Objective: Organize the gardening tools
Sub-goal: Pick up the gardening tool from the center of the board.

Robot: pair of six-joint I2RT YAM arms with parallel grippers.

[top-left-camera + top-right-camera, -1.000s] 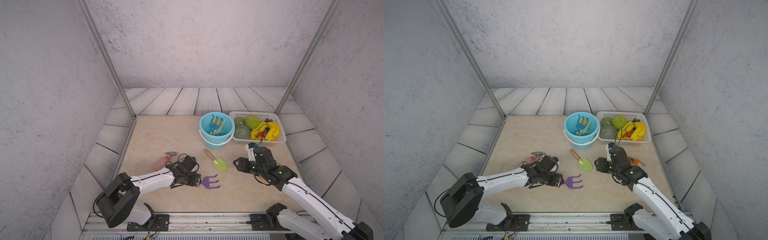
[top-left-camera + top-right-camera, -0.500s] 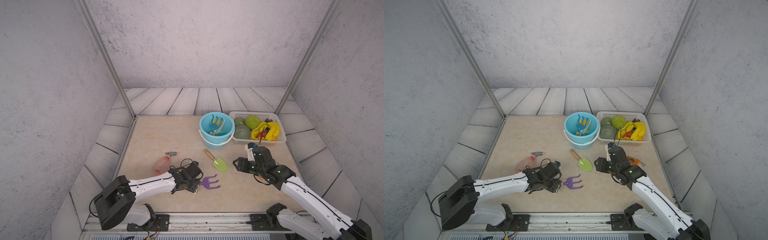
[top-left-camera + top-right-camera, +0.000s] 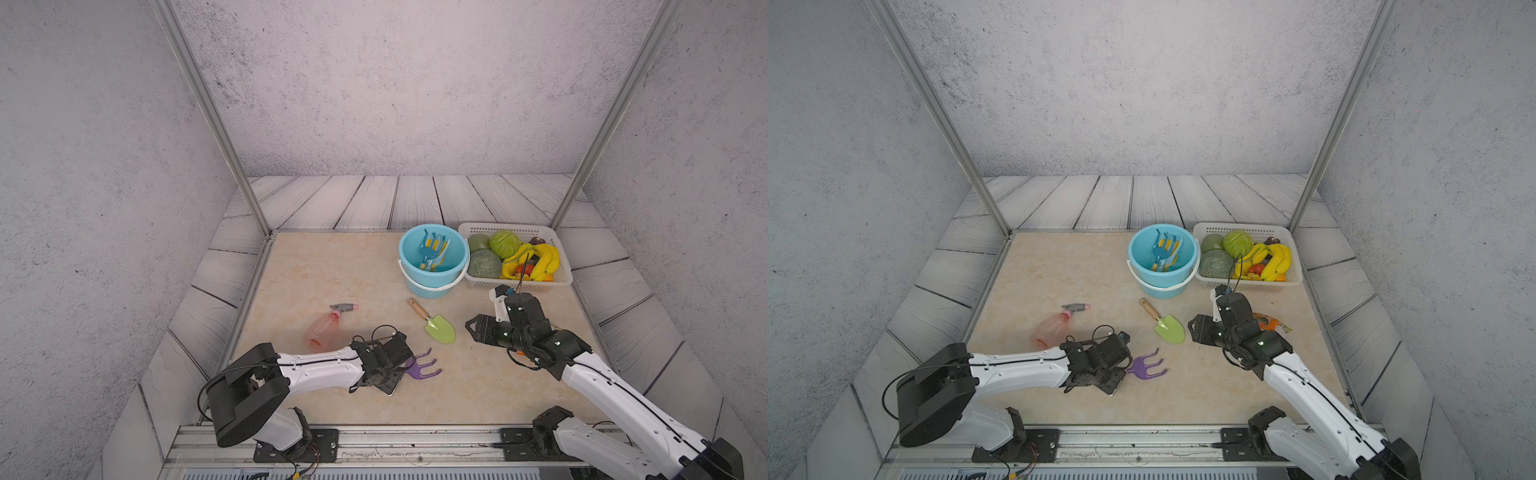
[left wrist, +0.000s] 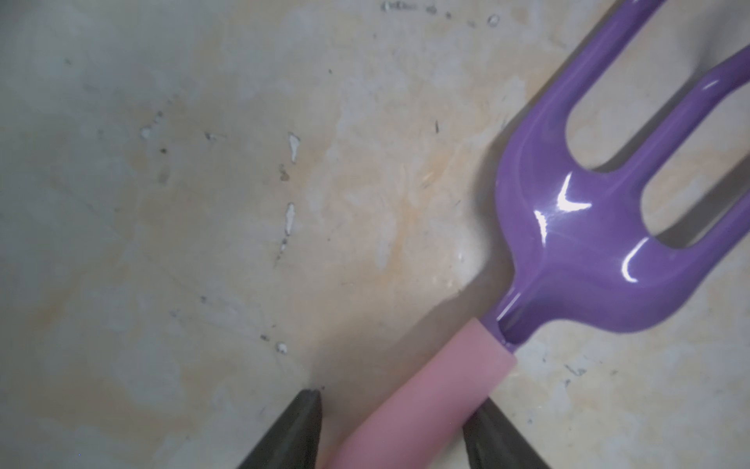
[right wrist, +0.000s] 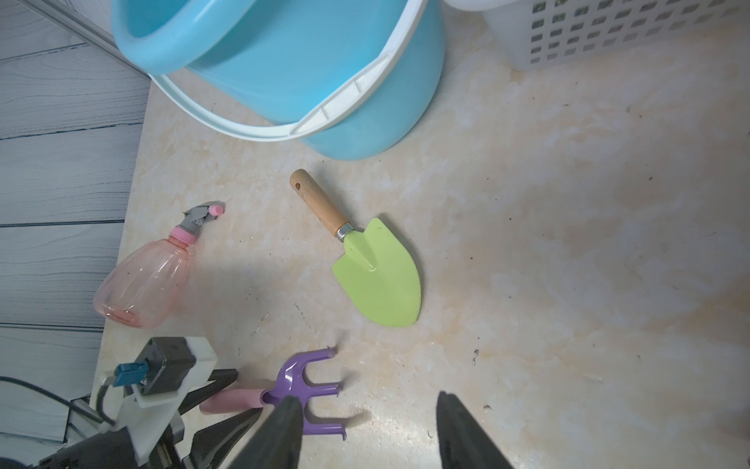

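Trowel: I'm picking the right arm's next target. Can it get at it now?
Probably yes: the trowel lies flat in the open, just ahead of the right arm's open, empty jaws, with nothing between; bucket and rake lie clear of it.

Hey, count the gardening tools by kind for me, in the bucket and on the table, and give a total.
Pronged rakes: 2 (blue pronged rake in the light-blue plastic bucket, purple pronged rake with a pink handle on the table)
Scoops: 1 (yellow scoop, in the bucket)
Trowels: 1 (light-green trowel with a wooden handle)
Spray bottles: 1 (pink translucent spray bottle)
Total: 5
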